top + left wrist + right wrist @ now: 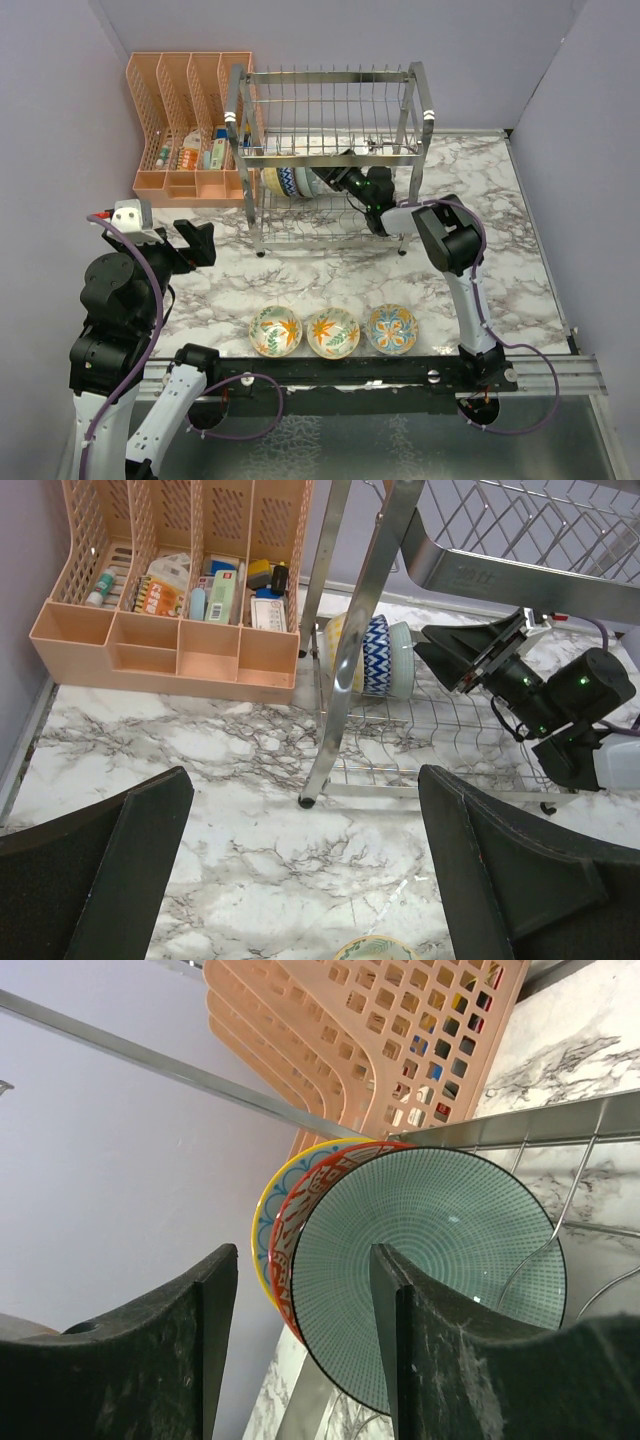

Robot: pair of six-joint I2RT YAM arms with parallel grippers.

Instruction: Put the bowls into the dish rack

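Observation:
The chrome dish rack point(330, 110) stands at the back centre. Three bowls stand on edge in its lower tier point(290, 182): in the right wrist view a yellow-and-blue one point(262, 1205), a red-patterned one point(300, 1210) and a pale teal one point(450, 1250), nearest. My right gripper point(332, 181) reaches into the lower tier, open, its fingers either side of the teal bowl's rim point(300, 1270). Three floral bowls point(275, 331) point(332, 332) point(392, 329) lie in a row on the table at the front. My left gripper point(195, 243) is open and empty over the marble point(300, 780).
A peach plastic organizer point(185, 120) with small items stands left of the rack, touching it. The rack's front left post point(340, 680) rises ahead of my left gripper. Walls close the left and back sides. A bowl's rim point(375, 948) shows below the left gripper.

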